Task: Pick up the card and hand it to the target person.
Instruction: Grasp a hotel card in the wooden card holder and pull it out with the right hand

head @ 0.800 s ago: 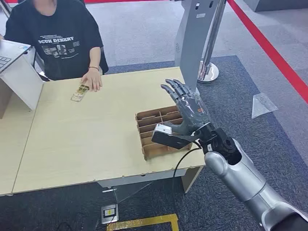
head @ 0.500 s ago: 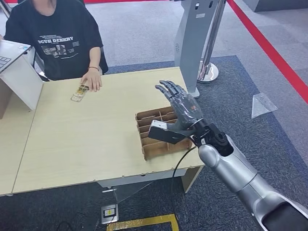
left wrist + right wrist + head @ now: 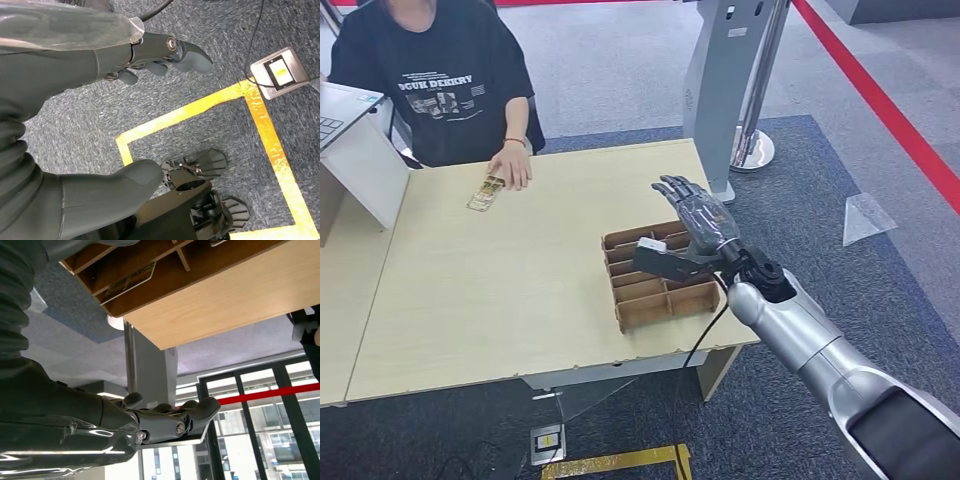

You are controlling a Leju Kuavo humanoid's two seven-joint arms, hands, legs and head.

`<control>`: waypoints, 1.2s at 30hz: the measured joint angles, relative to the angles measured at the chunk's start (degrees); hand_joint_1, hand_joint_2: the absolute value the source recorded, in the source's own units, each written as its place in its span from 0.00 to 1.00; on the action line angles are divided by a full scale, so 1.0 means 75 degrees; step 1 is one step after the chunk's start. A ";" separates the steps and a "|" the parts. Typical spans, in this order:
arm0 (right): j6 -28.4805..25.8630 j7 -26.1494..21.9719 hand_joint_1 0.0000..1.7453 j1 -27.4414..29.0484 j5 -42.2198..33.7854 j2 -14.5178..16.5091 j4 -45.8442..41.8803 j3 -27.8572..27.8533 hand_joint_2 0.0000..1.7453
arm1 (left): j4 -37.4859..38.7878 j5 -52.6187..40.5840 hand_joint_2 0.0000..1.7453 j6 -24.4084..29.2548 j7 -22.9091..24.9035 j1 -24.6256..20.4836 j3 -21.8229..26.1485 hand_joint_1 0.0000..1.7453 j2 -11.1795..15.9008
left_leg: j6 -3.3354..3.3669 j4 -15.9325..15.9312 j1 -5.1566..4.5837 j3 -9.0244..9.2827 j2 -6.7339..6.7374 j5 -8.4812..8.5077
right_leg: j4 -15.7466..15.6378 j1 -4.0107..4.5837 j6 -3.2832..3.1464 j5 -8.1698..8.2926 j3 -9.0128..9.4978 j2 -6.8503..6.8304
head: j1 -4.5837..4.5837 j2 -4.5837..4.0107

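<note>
The right hand [image 3: 695, 222] hovers over the brown cardboard divided tray [image 3: 663, 297], fingers spread apart and holding nothing. A thin clear card leans on edge in a tray compartment, near the hand and apart from it. The left hand [image 3: 113, 60] hangs over grey carpet, fingers loosely apart.

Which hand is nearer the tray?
Right. The right hand is over the far right part of the cardboard tray, fingers spread and empty. The left hand hangs low over the carpet by the yellow floor tape, away from the table.
</note>
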 joint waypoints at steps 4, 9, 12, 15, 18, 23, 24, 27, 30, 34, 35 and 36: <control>-0.0080 -0.0093 0.00 -0.0058 -0.0117 0.0009 0.0377 0.0058 1.00 | 0.0000 -0.0013 1.00 -0.0035 0.0002 -0.0042 -0.0012 0.00 -0.0012 | 0.0000 0.0001 0.0000 0.0000 0.0000 0.0000 | 0.0000 0.0000 0.0000 0.0000 0.0000 0.0000 | 0.0001 0.0000; -0.0176 -0.0273 0.02 -0.0131 -0.0283 0.0009 0.0802 0.0093 1.00 | 0.0000 -0.0015 1.00 -0.0037 0.0003 -0.0052 -0.0064 0.00 -0.0012 | 0.0000 0.0002 0.0000 0.0001 0.0002 0.0000 | 0.0000 0.0000 0.0000 0.0000 0.0000 0.0002 | 0.0000 0.0000; -0.0192 -0.0299 0.02 -0.0147 -0.0315 0.0009 0.0896 0.0096 1.00 | 0.0000 -0.0015 1.00 -0.0037 0.0003 -0.0051 -0.0078 0.00 -0.0009 | 0.0000 0.0002 0.0000 0.0002 0.0002 0.0000 | 0.0000 0.0000 0.0000 0.0000 -0.0001 0.0002 | 0.0000 0.0000; -0.0205 -0.0310 0.08 -0.0157 -0.0330 0.0009 0.1014 0.0096 1.00 | 0.0000 -0.0015 1.00 -0.0037 0.0003 -0.0049 -0.0094 0.00 -0.0007 | 0.0000 0.0002 0.0000 0.0001 0.0002 0.0000 | 0.0000 0.0000 0.0000 0.0000 -0.0001 0.0002 | 0.0000 0.0000; -0.0242 -0.0323 0.47 -0.0172 -0.0359 0.0009 0.1303 0.0099 1.00 | 0.0000 -0.0015 1.00 -0.0037 -0.0001 -0.0045 -0.0119 0.00 -0.0002 | 0.0000 0.0002 0.0000 0.0001 0.0002 0.0000 | -0.0001 0.0000 0.0000 0.0000 -0.0001 0.0002 | 0.0000 0.0000; -0.0283 -0.0334 0.92 -0.0180 -0.0408 0.0009 0.1510 0.0117 1.00 | 0.0000 -0.0007 1.00 -0.0037 -0.0067 -0.0051 -0.0142 0.00 0.0002 | 0.0000 0.0003 0.0000 0.0002 0.0002 0.0000 | 0.0000 0.0000 0.0000 0.0000 -0.0001 0.0002 | 0.0000 0.0001; -0.0293 -0.0343 0.95 -0.0181 -0.0421 0.0009 0.1537 0.0117 1.00 | 0.0000 -0.0006 1.00 -0.0037 -0.0082 -0.0051 -0.0145 0.00 0.0002 | 0.0000 0.0003 0.0000 0.0002 0.0002 0.0000 | 0.0000 0.0000 0.0000 0.0000 -0.0001 0.0002 | 0.0000 0.0001; -0.0317 -0.0367 1.00 -0.0185 -0.0448 0.0009 0.1593 0.0117 1.00 | 0.0000 -0.0006 1.00 -0.0037 -0.0093 -0.0051 -0.0158 0.00 0.0002 | 0.0000 0.0003 0.0000 0.0002 0.0002 0.0000 | 0.0000 0.0000 0.0000 0.0000 -0.0001 0.0003 | 0.0000 0.0001; -0.0332 -0.0380 1.00 -0.0235 -0.0469 0.0009 0.1646 0.0117 1.00 | 0.0000 -0.0006 1.00 -0.0039 -0.0093 -0.0049 -0.0170 0.00 0.0002 | 0.0000 0.0003 0.0000 0.0002 0.0002 0.0000 | -0.0001 0.0000 0.0000 0.0000 -0.0001 0.0002 | 0.0000 0.0001; -0.0340 -0.0413 1.00 -0.0277 -0.0483 0.0009 0.1698 0.0116 1.00 | 0.0000 -0.0006 1.00 -0.0040 -0.0091 -0.0037 -0.0174 0.00 0.0002 | 0.0000 0.0003 0.0000 0.0002 0.0002 0.0000 | -0.0001 0.0000 0.0000 0.0000 -0.0001 0.0002 | 0.0000 0.0002; -0.0345 -0.0420 1.00 -0.0279 -0.0486 0.0009 0.1709 0.0116 1.00 | 0.0000 -0.0006 1.00 -0.0040 -0.0090 -0.0033 -0.0174 0.00 0.0002 | 0.0000 0.0003 0.0000 0.0002 0.0002 0.0000 | -0.0001 0.0000 0.0000 0.0000 -0.0001 0.0003 | 0.0000 0.0002; -0.0348 -0.0422 1.00 -0.0283 -0.0487 0.0009 0.1720 0.0116 1.00 | 0.0000 -0.0006 1.00 -0.0041 -0.0090 -0.0031 -0.0174 0.00 0.0002 | 0.0000 0.0002 0.0000 0.0002 0.0002 0.0000 | -0.0001 0.0000 0.0000 0.0000 -0.0001 0.0002 | 0.0000 0.0002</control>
